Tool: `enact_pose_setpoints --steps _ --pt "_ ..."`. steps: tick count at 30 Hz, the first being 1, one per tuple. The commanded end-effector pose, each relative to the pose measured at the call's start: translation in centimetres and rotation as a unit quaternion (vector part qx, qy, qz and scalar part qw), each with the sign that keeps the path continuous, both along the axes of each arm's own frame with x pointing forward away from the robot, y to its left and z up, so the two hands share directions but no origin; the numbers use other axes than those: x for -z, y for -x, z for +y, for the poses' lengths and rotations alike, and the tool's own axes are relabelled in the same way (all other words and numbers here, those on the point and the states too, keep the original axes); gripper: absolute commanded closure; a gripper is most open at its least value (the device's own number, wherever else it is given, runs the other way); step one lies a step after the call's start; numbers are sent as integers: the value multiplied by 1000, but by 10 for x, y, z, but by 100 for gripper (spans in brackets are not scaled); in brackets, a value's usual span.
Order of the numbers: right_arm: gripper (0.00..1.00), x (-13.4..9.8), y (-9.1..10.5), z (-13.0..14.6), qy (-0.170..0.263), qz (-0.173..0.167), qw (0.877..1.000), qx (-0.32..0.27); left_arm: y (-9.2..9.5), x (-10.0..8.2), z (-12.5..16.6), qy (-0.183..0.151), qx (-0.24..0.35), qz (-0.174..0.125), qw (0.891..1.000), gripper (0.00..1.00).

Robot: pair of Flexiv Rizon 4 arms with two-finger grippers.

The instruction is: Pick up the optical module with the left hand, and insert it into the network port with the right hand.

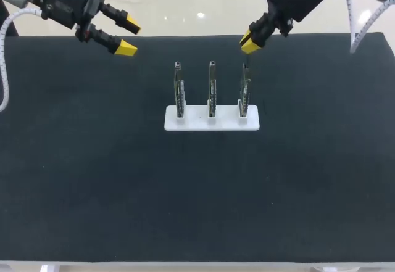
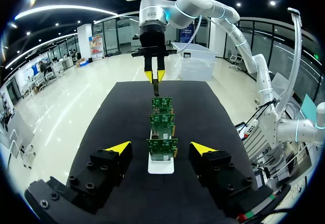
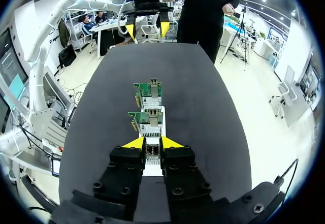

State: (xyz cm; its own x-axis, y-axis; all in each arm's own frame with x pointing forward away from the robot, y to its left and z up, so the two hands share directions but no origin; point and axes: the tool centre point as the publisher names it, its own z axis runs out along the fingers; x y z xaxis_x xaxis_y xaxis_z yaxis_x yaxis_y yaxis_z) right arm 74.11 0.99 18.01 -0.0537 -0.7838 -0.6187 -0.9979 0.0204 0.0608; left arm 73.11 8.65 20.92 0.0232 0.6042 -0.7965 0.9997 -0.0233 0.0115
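At the table's (image 1: pixel 62 161) far edge, left gripper (image 1: pixel 129 36) hangs spread wide.

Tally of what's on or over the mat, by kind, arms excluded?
boards: 3
base: 1
module: 1
Total: 5
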Motion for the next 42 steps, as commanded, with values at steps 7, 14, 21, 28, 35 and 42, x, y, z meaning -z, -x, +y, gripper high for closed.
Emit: enact_pose_setpoints --steps 7,14,21,28,35,42 --pt "100 1 3 0 1 1 1000 2 -1 0 0 -2 0 1 1000 0" --pt "100 2 3 -1 0 2 1000 2 -1 0 0 -2 0 1 1000 0" --pt "100 0 3 -1 0 1 1000 2 -1 0 0 -2 0 1 1000 0" --pt "100 -1 4 -2 4 1 1000 3 -1 0 0 -2 0 1 1000 0" --pt "100 -5 5 -2 10 3 1000 3 -1 0 0 -2 0 1 1000 0" --pt "100 -5 6 -2 5 2 1000 4 -1 0 0 -2 0 1 1000 0"
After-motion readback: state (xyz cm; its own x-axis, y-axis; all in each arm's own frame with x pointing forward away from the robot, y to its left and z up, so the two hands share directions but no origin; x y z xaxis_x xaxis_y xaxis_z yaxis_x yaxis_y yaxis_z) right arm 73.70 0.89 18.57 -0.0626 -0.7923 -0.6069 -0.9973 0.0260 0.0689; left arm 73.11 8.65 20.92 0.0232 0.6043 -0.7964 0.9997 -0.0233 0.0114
